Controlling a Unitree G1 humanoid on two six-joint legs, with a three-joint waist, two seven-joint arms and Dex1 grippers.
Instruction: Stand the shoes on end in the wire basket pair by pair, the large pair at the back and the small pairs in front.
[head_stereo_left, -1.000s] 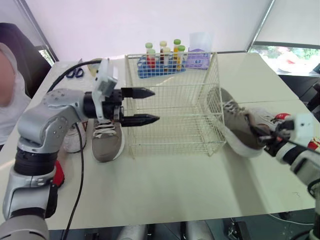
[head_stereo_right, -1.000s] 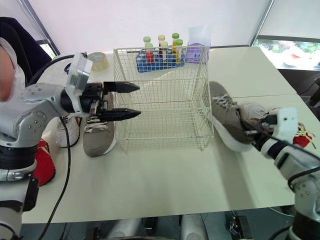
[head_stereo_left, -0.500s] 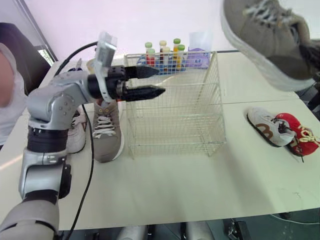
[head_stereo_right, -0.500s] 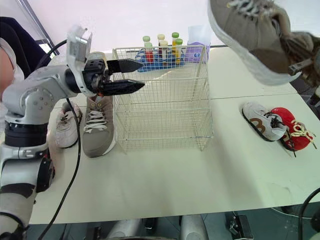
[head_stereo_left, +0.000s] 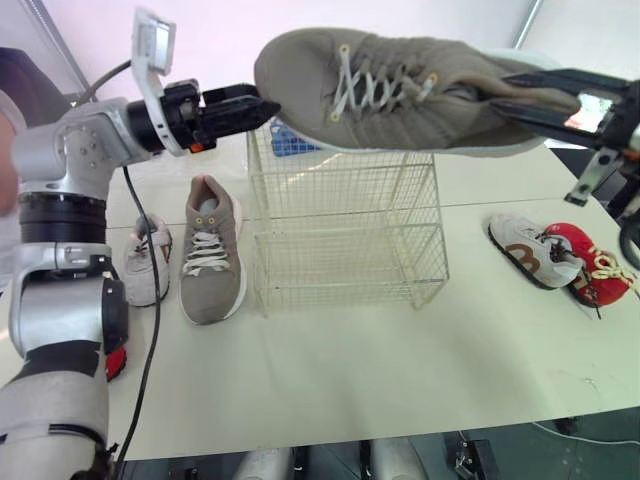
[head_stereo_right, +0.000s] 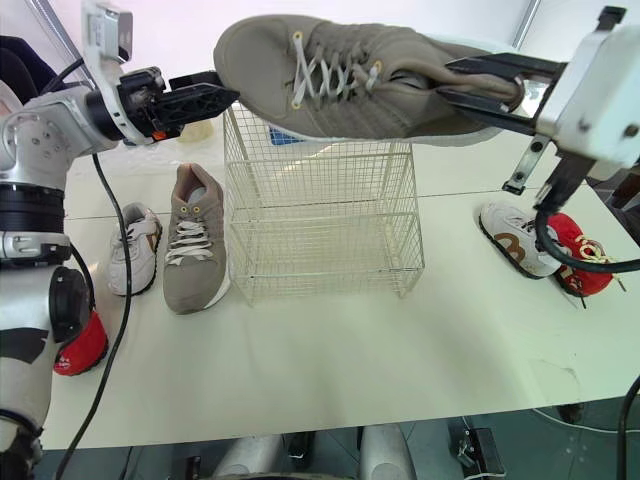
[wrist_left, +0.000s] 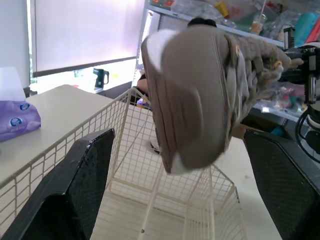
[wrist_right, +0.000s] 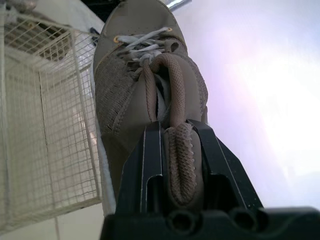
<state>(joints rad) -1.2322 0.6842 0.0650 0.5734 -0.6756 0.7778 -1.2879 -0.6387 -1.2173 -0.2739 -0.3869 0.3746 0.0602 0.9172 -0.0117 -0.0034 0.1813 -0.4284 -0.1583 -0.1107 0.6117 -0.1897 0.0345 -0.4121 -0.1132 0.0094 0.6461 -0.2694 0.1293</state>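
A large grey-brown shoe (head_stereo_left: 380, 90) hangs level above the wire basket (head_stereo_left: 345, 230), its toe pointing left. My right gripper (head_stereo_left: 497, 90) is shut on its heel collar, which shows clamped between the fingers (wrist_right: 150, 165) in the right wrist view. My left gripper (head_stereo_left: 265, 108) is open at the basket's upper left, right by the shoe's toe (wrist_left: 190, 95). Its mate (head_stereo_left: 208, 255) lies flat on the table left of the basket. Beside that lies a small white shoe (head_stereo_left: 145, 262), with a small red shoe (head_stereo_right: 80, 340) nearer the edge. A small white shoe (head_stereo_left: 535, 250) and a small red shoe (head_stereo_left: 595, 275) lie to the right.
The basket stands upright on the white table (head_stereo_left: 350, 360). A rack of tubes (head_stereo_left: 290, 140) sits behind it, mostly hidden by the held shoe. A black cable (head_stereo_left: 155, 330) runs down along my left arm. A person sits at the far left.
My right gripper has swung the large shoe from high on the right to level above the basket. My left gripper has risen and now sits at the shoe's toe.
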